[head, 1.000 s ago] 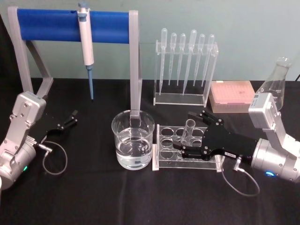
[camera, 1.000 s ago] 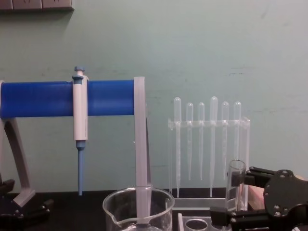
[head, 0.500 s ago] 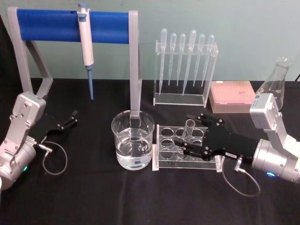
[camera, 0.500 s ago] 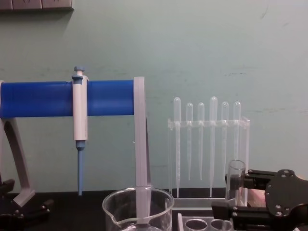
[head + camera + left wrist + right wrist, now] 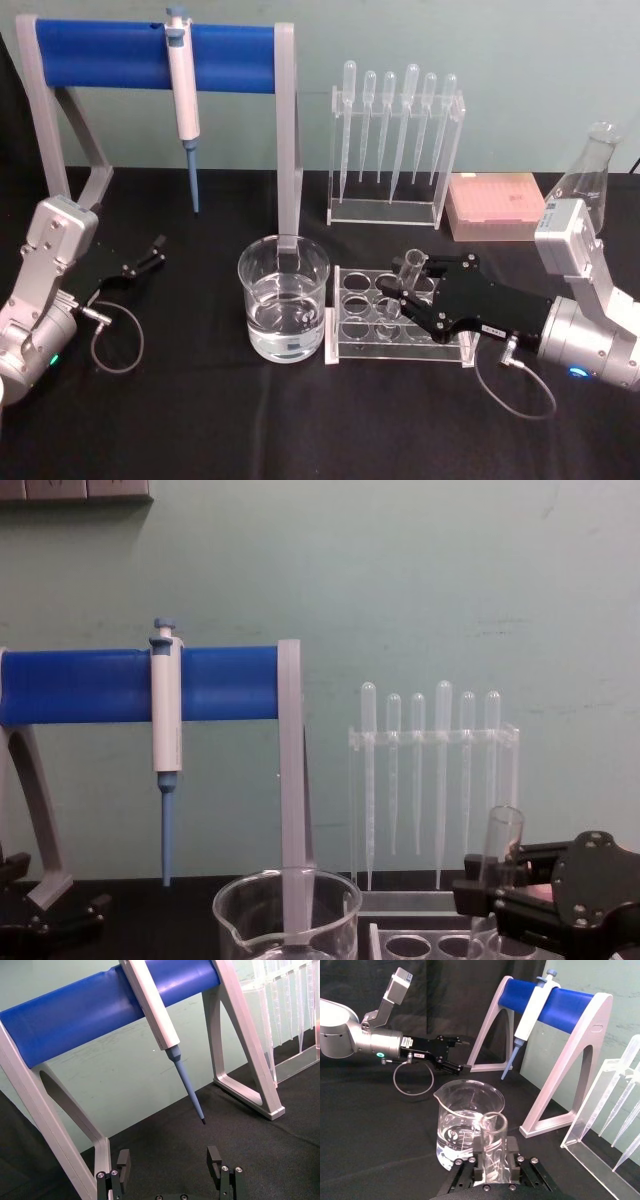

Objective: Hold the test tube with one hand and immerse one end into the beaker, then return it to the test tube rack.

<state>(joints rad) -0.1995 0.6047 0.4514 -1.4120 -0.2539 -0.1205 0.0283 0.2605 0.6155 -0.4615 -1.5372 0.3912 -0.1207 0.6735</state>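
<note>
The left gripper (image 5: 143, 260) rests on the table (image 5: 250, 420) at the far left, well apart from the work. In its wrist view its jaws stand wide apart with nothing between them.

The beaker (image 5: 284, 300) stands near the middle, part filled with clear liquid. Its right side is just beside the rack's left end, and I cannot tell if they touch.

The rack (image 5: 370, 350) lies to its right with 3 rows of round holes. The tube (image 5: 407, 277) is in the rack, tilted so its mouth leans away from the beaker. Its lower part shows below the jaw, down in the rack.

The right gripper (image 5: 404, 296) reaches in from the right and is closed on the tube. In its wrist view 1 jaw presses each side of the glass a little below the rimmed mouth.

By my judgement the tube will feel light and stiff, but it is smooth, thin-walled glass. It could slip through flat jaws, and it could crack under a hard pinch or a knock against the rack or the beaker's rim. The hold high up, just under the rim, looks right. It leaves the long rounded end free to go into the liquid, and the rim would act as a stop if the glass slides. The end will come out wet, so a steady, moderate squeeze seems wise.
</note>
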